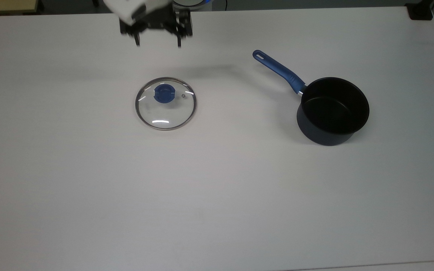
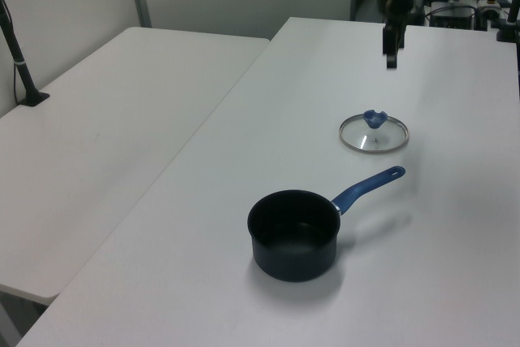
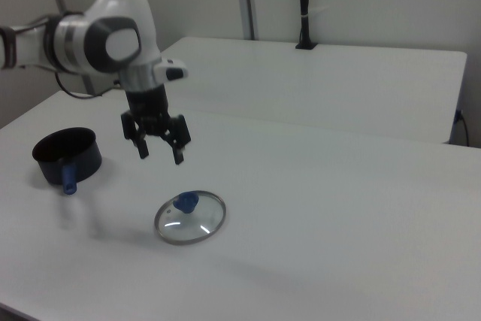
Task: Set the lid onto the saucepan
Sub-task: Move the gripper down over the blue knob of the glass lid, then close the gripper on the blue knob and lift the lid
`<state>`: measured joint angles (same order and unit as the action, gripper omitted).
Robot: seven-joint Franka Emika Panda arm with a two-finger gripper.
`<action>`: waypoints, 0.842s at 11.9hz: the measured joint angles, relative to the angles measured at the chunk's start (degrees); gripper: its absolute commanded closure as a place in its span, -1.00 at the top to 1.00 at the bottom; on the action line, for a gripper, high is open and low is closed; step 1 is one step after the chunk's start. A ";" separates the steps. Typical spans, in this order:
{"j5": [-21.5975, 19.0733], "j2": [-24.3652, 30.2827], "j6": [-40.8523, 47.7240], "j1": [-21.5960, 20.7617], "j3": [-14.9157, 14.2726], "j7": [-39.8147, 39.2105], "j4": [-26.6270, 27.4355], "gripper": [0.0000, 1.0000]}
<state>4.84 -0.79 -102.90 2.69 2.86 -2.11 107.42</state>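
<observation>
Clear glass with a thin metal rim, the lid (image 1: 165, 103) lies flat on the white worktop (image 1: 217, 195), its blue knob (image 1: 164, 93) pointing up and a small vent just beside the knob. In the top view it sits nearer the worktop's far edge than its near one, toward the top view's left of centre. The saucepan (image 1: 332, 111) stands upright and well apart from the lid, toward the top view's right; it is dark navy outside and black inside, with nothing in it. Its long blue handle (image 1: 278, 70) angles toward the far edge and toward the lid's side, and the hole at its tip is visible.

The gripper (image 3: 158, 151) hangs in the air above the worktop, beyond the lid on the side of the far edge in the top view, touching nothing. Its two dark fingers (image 3: 179, 155) point down and are spread wide apart, with nothing between them. In the right view the white arm (image 3: 113, 39) reaches in from the right view's left, and the gripper hovers above and just to the right view's left of the lid, between lid and saucepan.

A second white table (image 2: 106, 136) stands alongside the worktop.
</observation>
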 measured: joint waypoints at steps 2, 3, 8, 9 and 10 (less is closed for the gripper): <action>0.00 -3.10 -8.87 -0.03 0.05 -0.02 5.24 1.00; 0.00 -5.50 -12.00 -0.04 0.05 -0.11 6.58 1.00; 0.02 -12.30 -18.75 -0.03 0.06 -2.10 6.88 0.69; 0.02 -12.30 -18.79 -0.03 0.06 -2.94 6.85 0.62; 0.02 -12.30 -18.81 -0.01 0.06 -3.39 6.83 0.59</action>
<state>4.86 -13.09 -121.71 2.68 2.92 -5.50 114.25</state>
